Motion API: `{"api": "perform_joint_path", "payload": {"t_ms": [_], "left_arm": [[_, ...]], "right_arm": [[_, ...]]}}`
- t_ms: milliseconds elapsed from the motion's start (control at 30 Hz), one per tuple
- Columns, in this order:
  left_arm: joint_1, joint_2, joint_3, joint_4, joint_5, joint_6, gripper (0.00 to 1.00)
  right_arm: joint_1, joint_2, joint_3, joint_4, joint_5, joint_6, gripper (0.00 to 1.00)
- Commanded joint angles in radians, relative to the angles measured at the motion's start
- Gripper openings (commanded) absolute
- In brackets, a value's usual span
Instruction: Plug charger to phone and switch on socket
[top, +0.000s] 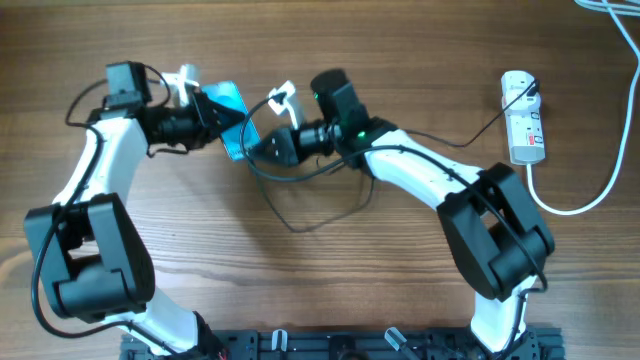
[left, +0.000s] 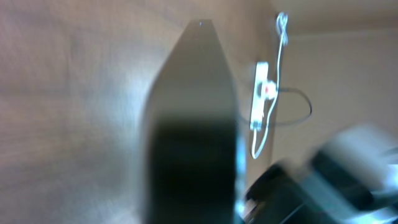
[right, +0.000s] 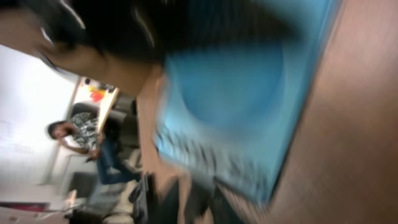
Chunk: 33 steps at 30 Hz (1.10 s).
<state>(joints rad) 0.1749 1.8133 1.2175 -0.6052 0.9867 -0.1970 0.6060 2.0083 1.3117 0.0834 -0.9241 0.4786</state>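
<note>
My left gripper (top: 218, 112) is shut on the phone (top: 233, 118) and holds it tilted above the table, teal-blue screen facing right. The phone shows edge-on and dark in the left wrist view (left: 193, 124), and as a blurred blue screen in the right wrist view (right: 249, 93). My right gripper (top: 258, 150) is at the phone's lower edge, slightly open around the end of the charger (top: 300, 222). This thin black cable loops over the table to the socket (top: 525, 118) at the far right. The connector tip is hidden. The socket also shows in the left wrist view (left: 260, 93).
A thick white cord (top: 575, 205) runs from the socket toward the table's right edge and up to the back right corner. The black cable loop lies on the wood between the two arms. A black rail (top: 330, 345) runs along the front edge.
</note>
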Motion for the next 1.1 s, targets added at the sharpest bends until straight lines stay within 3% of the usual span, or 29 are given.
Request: {"api": "perform_joint_path", "payload": {"t_ms": [0,33,67,267,300,333,467,500,567,667,833,933,1000,1067], "left_arm": [[-0.026,-0.014,-0.028,-0.009,0.019,0.006,0.04],[-0.026,-0.014,-0.028,-0.006,-0.015,0.006,0.04],[-0.026,-0.014,-0.028,-0.004,-0.025,0.006,0.04],[-0.028,-0.014,-0.028,-0.005,-0.023,0.005,0.04],[-0.032,-0.014,-0.028,-0.004,-0.023,0.002,0.04],[-0.041,-0.014,-0.028,0.010,-0.023,0.002,0.04],[-0.064,-0.014,-0.028,0.123,-0.024,-0.005,0.04],[-0.067,-0.014,-0.028,0.164,-0.024,-0.072,0.04],[-0.075,-0.014,-0.028,0.198,-0.049,-0.081,0.04],[-0.094,-0.013,-0.028,0.171,-0.064,-0.081,0.04],[-0.164,-0.013,-0.028,0.158,-0.064,-0.081,0.04],[-0.174,-0.013,-0.028,0.132,-0.065,-0.080,0.04],[-0.171,-0.013,-0.028,0.134,-0.064,-0.080,0.04],[-0.171,-0.013,-0.028,0.134,-0.064,-0.081,0.04]], "right_arm": [[-0.031,-0.021,0.038,-0.024,0.072,-0.006,0.40],[-0.035,-0.023,0.038,-0.051,0.072,-0.008,0.55],[-0.042,-0.031,0.038,-0.087,0.071,-0.015,0.59],[-0.056,-0.197,0.038,-0.414,0.101,-0.165,0.63],[-0.057,-0.200,0.038,-0.420,0.101,-0.163,0.73],[-0.059,-0.200,0.038,-0.417,0.093,-0.155,1.00],[-0.060,-0.200,0.038,-0.399,0.094,-0.112,1.00],[-0.059,-0.200,0.038,-0.402,0.095,-0.112,0.92],[-0.059,-0.199,0.038,-0.425,0.099,-0.115,0.83],[-0.042,-0.199,0.031,-0.513,0.158,-0.166,0.73],[0.052,-0.199,-0.024,-0.515,0.328,-0.160,0.65],[0.087,-0.199,-0.051,-0.510,0.462,-0.058,0.61],[0.087,-0.199,-0.055,-0.504,0.464,-0.057,0.61],[0.088,-0.199,-0.056,-0.504,0.453,-0.051,0.54]]}}
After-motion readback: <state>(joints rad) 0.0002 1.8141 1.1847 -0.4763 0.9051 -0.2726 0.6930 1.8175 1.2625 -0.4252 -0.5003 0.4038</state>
